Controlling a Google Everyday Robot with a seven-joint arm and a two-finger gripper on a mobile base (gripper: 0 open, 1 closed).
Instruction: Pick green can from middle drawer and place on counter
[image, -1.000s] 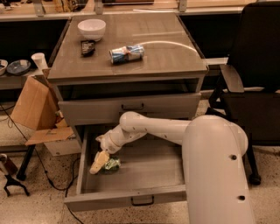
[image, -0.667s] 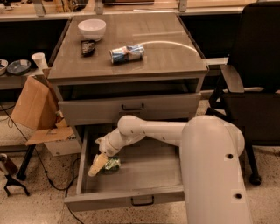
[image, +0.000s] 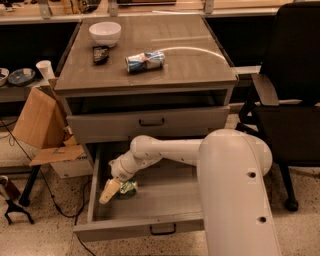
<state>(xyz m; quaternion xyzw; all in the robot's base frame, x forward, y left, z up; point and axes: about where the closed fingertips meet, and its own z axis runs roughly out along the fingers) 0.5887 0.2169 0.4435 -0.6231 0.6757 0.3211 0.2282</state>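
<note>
The green can (image: 128, 188) lies on its side in the left front part of the open middle drawer (image: 150, 227). My gripper (image: 114, 191) reaches down into that drawer from the right and sits right against the can's left side. Its cream tip points toward the drawer's front left corner. The white arm (image: 170, 150) spans the drawer and hides part of its floor. The counter (image: 190, 70) is the wood-grain top of the cabinet above.
On the counter stand a blue-and-white can (image: 145, 61) lying on its side, a white bowl (image: 105, 32) and a small dark object (image: 100, 54). The shallower upper drawer (image: 150, 122) is slightly open. A black chair (image: 290, 100) stands right, a cardboard box (image: 37, 120) left.
My gripper has slid a little lower and to the left beside the green can. The can has stayed in place in the drawer.
</note>
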